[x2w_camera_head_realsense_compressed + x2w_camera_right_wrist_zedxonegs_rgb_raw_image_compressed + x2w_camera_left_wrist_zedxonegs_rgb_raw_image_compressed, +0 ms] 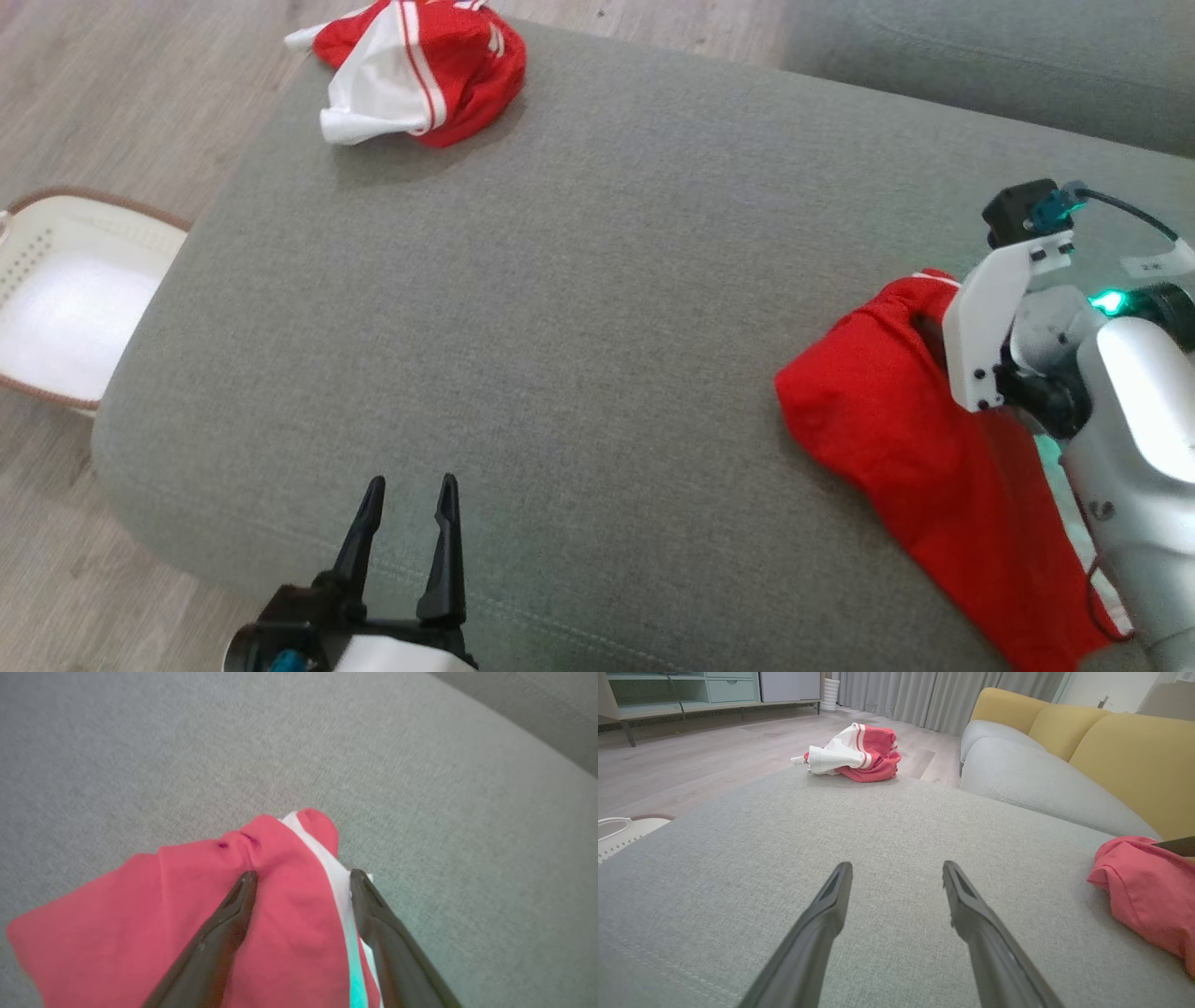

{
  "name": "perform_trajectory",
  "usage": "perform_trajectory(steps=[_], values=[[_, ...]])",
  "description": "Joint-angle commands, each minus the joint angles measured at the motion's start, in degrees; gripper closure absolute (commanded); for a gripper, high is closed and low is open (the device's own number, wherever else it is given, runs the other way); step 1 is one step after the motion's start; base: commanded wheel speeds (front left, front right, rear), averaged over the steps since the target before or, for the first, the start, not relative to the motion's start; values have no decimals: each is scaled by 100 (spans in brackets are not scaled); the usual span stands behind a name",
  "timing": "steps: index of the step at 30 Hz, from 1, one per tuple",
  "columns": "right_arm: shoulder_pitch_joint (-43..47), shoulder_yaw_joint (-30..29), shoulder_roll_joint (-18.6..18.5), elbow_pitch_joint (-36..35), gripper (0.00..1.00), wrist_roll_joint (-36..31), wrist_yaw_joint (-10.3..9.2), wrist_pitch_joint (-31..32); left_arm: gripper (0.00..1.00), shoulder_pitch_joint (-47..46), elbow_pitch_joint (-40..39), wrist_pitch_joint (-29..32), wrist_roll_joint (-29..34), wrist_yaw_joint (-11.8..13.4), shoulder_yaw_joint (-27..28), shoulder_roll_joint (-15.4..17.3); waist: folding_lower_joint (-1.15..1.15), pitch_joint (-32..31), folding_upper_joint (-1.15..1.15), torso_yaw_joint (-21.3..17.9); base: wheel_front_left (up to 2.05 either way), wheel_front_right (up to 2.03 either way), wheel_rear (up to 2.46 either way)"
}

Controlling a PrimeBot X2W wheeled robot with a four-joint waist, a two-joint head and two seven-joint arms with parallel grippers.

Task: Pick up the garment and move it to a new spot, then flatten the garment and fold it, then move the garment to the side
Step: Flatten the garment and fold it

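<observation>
A red garment (924,448) with a white stripe lies bunched on the right side of the grey ottoman (579,299). In the right wrist view my right gripper (302,877) stands open, its two dark fingers straddling a raised fold of this garment (285,896), tips down at the cloth. From the head camera the white right wrist (980,327) hides those fingers. My left gripper (409,499) is open above the ottoman's front edge with nothing between its fingers, far left of the garment (1148,886).
A second red-and-white garment (420,70) lies crumpled at the ottoman's far left corner. A white basket (37,252) stands on the wooden floor to the left. A grey sofa seat (980,65) with yellow back cushions (1125,756) borders the far right.
</observation>
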Motion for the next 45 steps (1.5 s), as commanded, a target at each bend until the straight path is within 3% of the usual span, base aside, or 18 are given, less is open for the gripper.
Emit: perform_trajectory(steps=[1,2,3,4,5,6,15,20,29,43,44,45], values=[[-230,102,-114,-155,0,77,23,88,0,-289,-117,-70,-6,-19,157,10,-1,52,0,62,0,0,0],[-229,140,-159,-129,0,164,23,180,0,-293,-102,-78,-5,-26,159,2,-1,60,0,74,0,0,0],[-224,165,-191,-111,12,263,23,258,0,-297,-92,-84,-2,-30,160,-4,-1,65,0,83,0,0,0],[-215,181,-210,-100,47,357,23,334,0,-300,-83,-90,0,-31,163,-9,-1,65,0,87,0,0,0],[-211,200,-225,-108,67,443,23,385,0,-302,-74,-94,1,-33,168,-11,-1,66,0,86,0,0,0],[-212,207,-240,-128,100,509,23,397,0,-303,-64,-99,0,-35,175,-11,-1,66,0,82,0,0,0],[-554,350,-212,-445,100,299,23,-759,0,-337,-16,-120,26,-23,202,15,-1,-5,0,-52,0,0,0],[-734,839,12,-720,100,100,23,-1539,0,-277,-31,-88,23,17,211,94,-1,-190,0,-183,0,0,0],[52,1684,465,-836,100,-251,23,-2481,0,-197,-194,-5,29,84,200,201,-1,-271,0,-279,0,0,0],[1035,2304,982,-561,100,-948,23,-3556,0,-82,-246,21,-1,137,180,266,-1,-384,0,-381,0,0,0],[1082,2378,1005,-515,80,-971,23,-3590,0,-69,-252,27,-2,143,176,274,-1,-402,0,-395,0,0,0],[1129,2421,1032,-462,52,-971,23,-3626,0,-55,-258,34,-5,148,173,283,-1,-420,0,-411,0,0,0]])
